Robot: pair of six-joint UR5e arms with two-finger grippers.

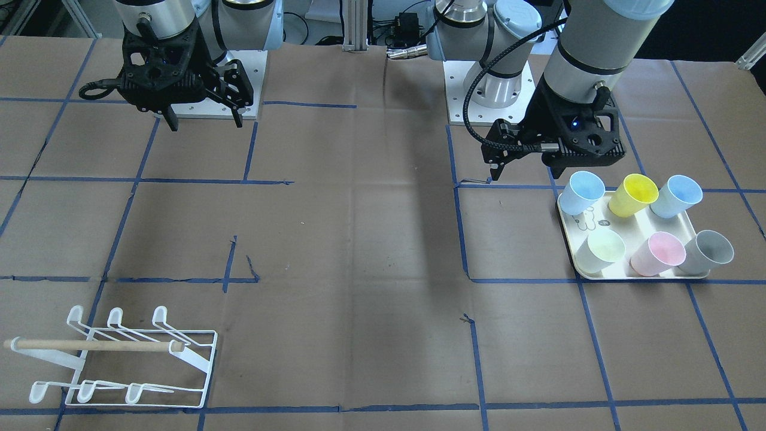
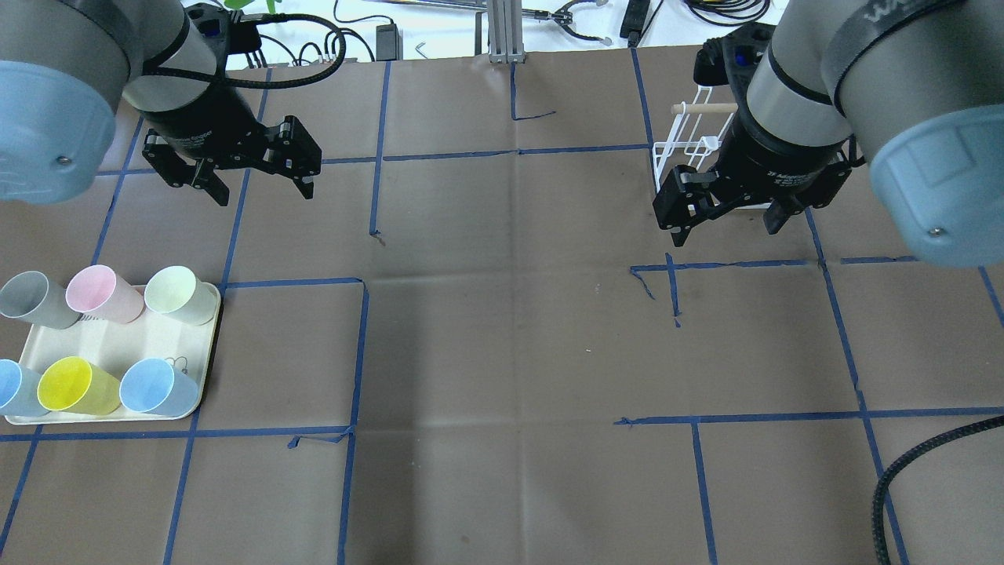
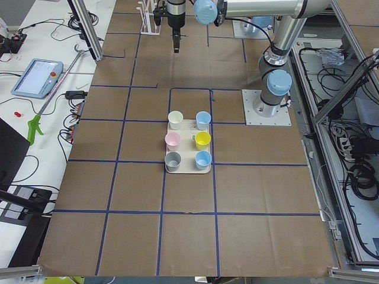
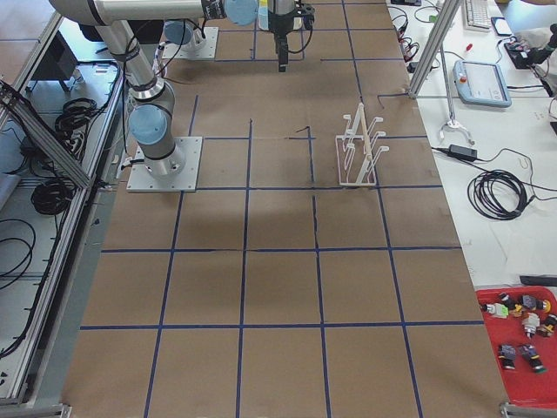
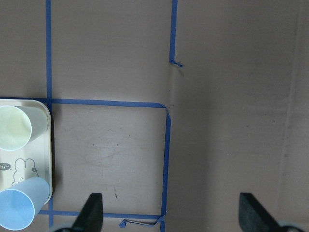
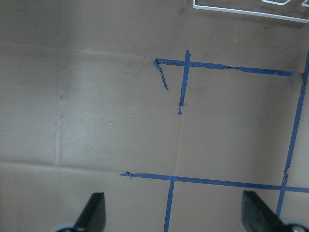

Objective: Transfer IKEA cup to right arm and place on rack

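The left pincer (image 2: 264, 192) hangs splayed and empty; the cups (image 2: 74, 386) stand upright on the tray (image 2: 118, 341), below and outboard of it, the cream cup (image 2: 176, 292) nearest. Well apart, the right pincer (image 2: 724, 234), likewise splayed and empty, hovers with the rack (image 2: 682, 149) just beyond.

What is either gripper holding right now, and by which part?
Nothing is held. The left gripper and the right gripper are both open and empty. All six cups sit on the tray.
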